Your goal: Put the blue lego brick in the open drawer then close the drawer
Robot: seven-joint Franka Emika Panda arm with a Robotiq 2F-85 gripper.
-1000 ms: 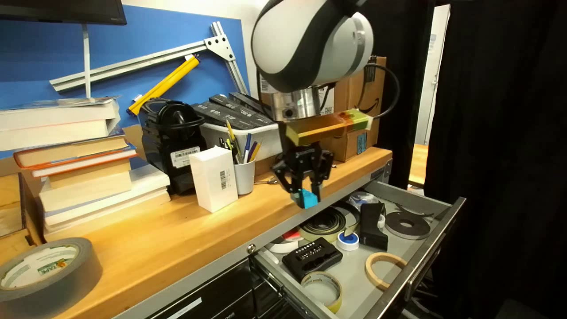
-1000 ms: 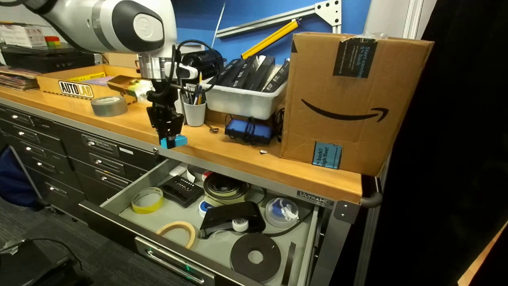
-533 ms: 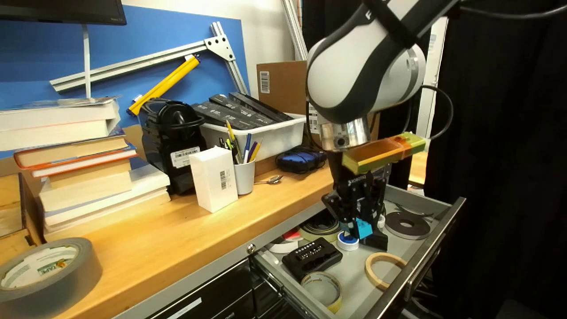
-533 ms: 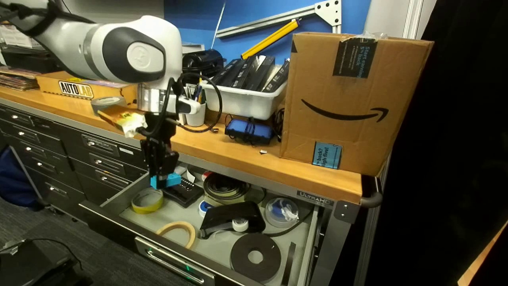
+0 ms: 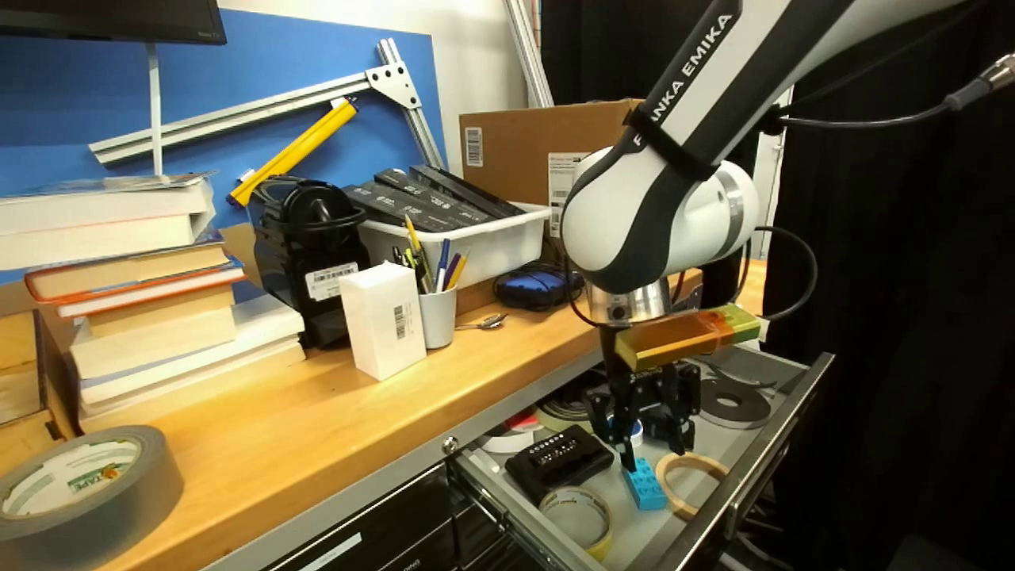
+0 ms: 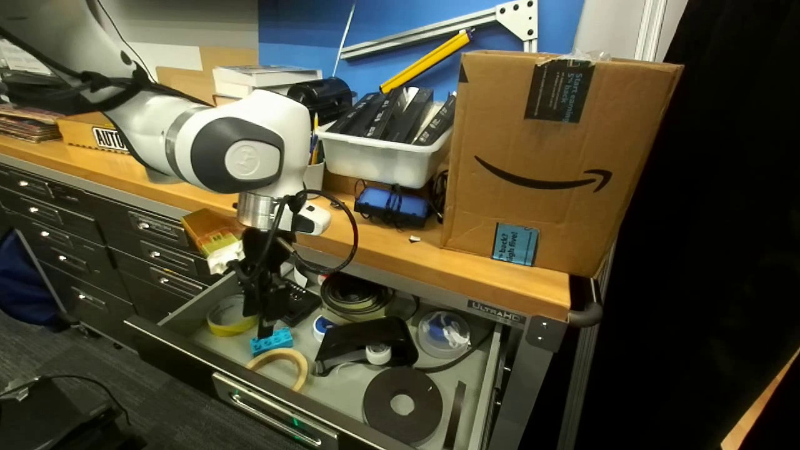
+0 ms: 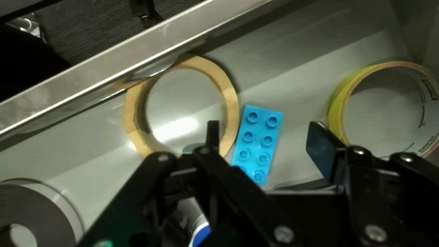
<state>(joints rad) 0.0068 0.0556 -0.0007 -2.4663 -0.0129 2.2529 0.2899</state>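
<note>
Blue lego brick (image 7: 258, 142) lies studs-up on floor of the drawer (image 6: 181, 364), which stands open below the bench (image 5: 476, 365); it's btwn tan tape ring (image 7: 232, 106) (v. close, can't tell if touching) & yellow tape roll (image 7: 337, 106). Hand (image 7: 267, 140) is just above, fingers (image 7: 324, 151) spread wider than brick, nothing gripped.

I have open air above the front of the drawer (image 6: 332, 392), out past the edge of the bench (image 6: 387, 244). In the wrist view, bare drawer floor between the brick (image 7: 258, 140) and the yellow roll (image 7: 336, 99) gives me a gap to lower into. The beige ring (image 7: 232, 106) crowds the brick's other long side, just beside it, with the front wall (image 7: 137, 53) beyond. Toward the bench, the black case (image 5: 559, 461) and coil (image 6: 351, 294) stand in my way; the dispenser (image 6: 369, 337) takes up the middle.
</note>
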